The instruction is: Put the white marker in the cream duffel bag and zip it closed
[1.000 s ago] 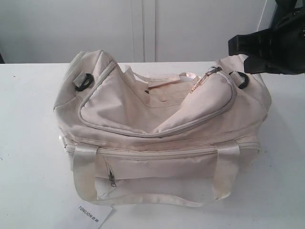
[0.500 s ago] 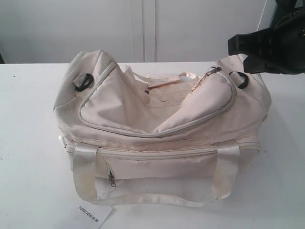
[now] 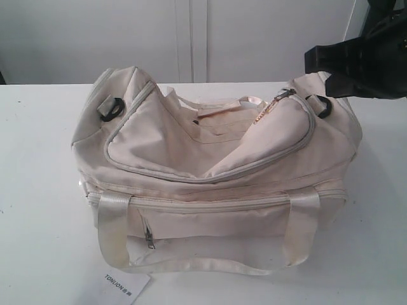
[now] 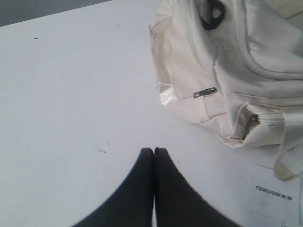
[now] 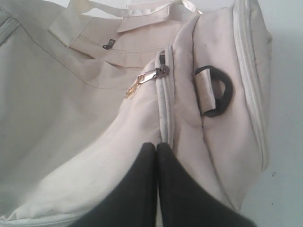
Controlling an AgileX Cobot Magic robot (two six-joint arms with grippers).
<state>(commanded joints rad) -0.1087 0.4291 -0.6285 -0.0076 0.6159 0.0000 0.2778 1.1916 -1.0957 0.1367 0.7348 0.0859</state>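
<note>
**Me:** My right gripper (image 5: 156, 146): tips pressed together, nothing between them. It hangs over the right end of the cream duffel bag (image 3: 210, 146), just beside the top zip.

**Checker:** Zip pull?

**Me:** The zip pull (image 5: 154, 74) lies at that same end, near the black ring (image 5: 221, 92). The teeth look joined along the stretch I can see.

**Checker:** Left side?

**Me:** My left gripper (image 4: 154, 150): tips together too, empty, over the bare table (image 4: 71, 94) and apart from the bag's left end. The paper hang tag (image 4: 273, 194) lies flat on the table by the front strap handle (image 3: 203, 264).

**Checker:** Bag and marker?

**Me:** The bag sits on the table, front pocket toward the exterior camera, handles slack. White marker: cannot tell where it is.
</note>
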